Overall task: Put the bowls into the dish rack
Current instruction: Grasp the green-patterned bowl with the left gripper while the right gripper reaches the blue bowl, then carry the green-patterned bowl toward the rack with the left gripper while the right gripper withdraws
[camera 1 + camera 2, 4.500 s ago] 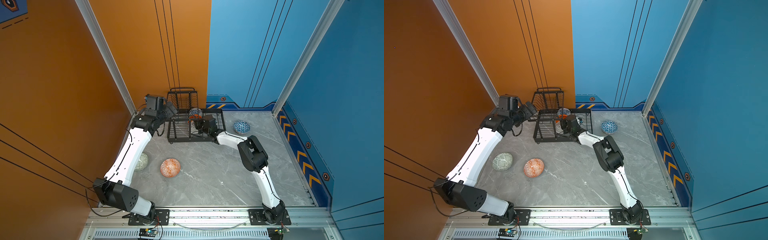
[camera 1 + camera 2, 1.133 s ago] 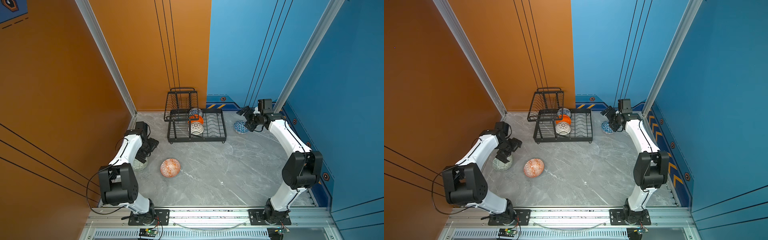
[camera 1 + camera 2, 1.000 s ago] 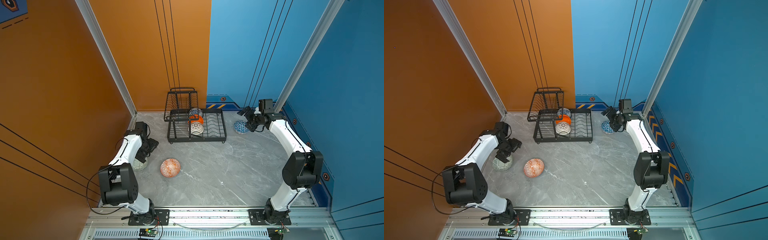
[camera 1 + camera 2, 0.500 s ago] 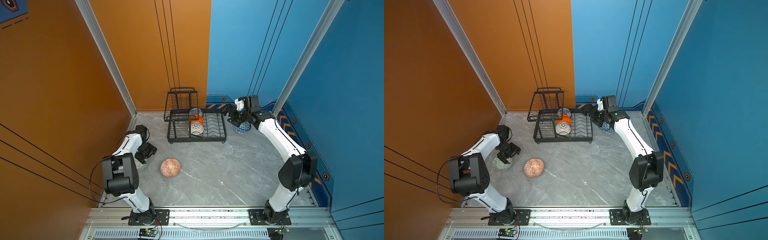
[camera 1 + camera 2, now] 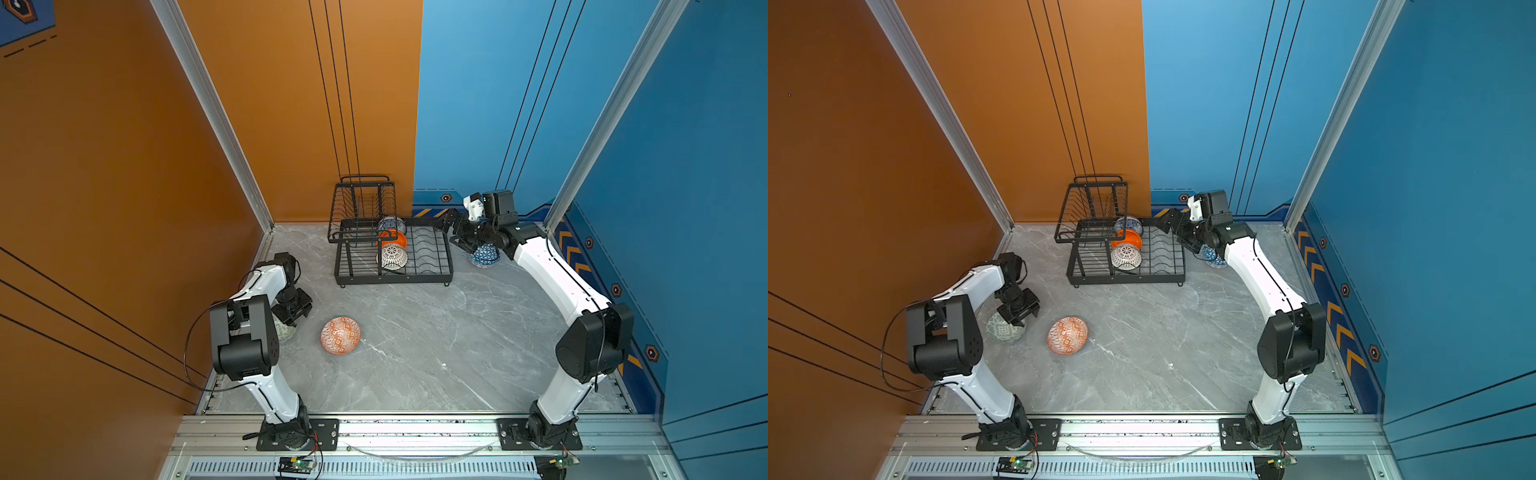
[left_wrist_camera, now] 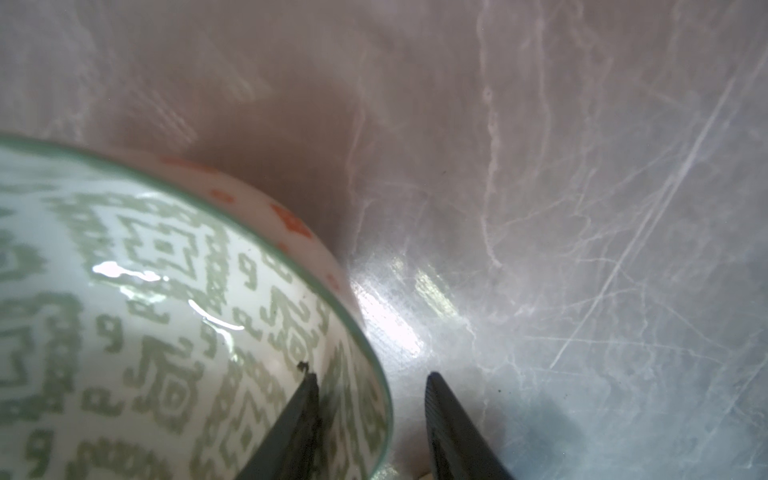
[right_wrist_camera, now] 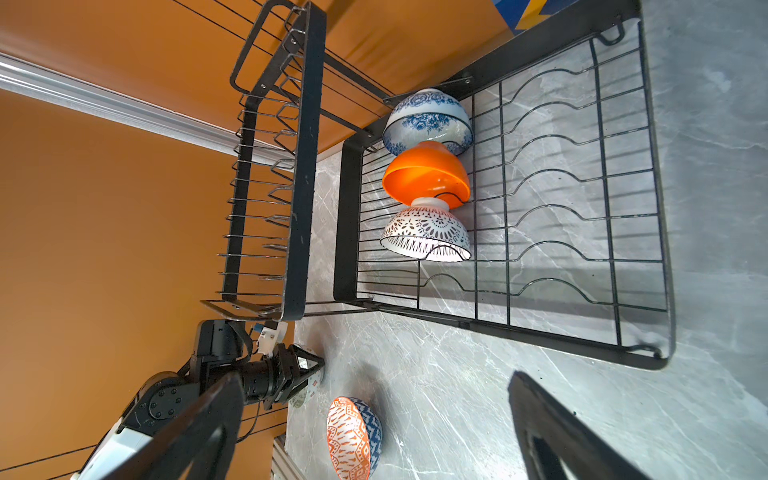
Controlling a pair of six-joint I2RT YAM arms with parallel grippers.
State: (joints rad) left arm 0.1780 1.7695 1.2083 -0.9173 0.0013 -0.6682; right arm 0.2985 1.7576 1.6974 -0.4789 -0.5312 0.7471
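left gripper [image 5: 1018,312] partly narrowed, fingers astride pale green bowl [image 5: 1003,330] rim, outer one just clear | orange-white bowl [image 5: 1067,335] on table [image 5: 1142,353] beside it | dish rack [image 5: 1127,276] lower tray holds three bowls [image 5: 1128,238] on edge | right gripper [image 5: 1177,233] spread wide, empty, at rack's right end | triangle bowl [image 5: 1213,258] on table beneath its wrist

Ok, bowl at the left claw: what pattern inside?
Small round bowl: pale green geometric on white; left wrist view best.
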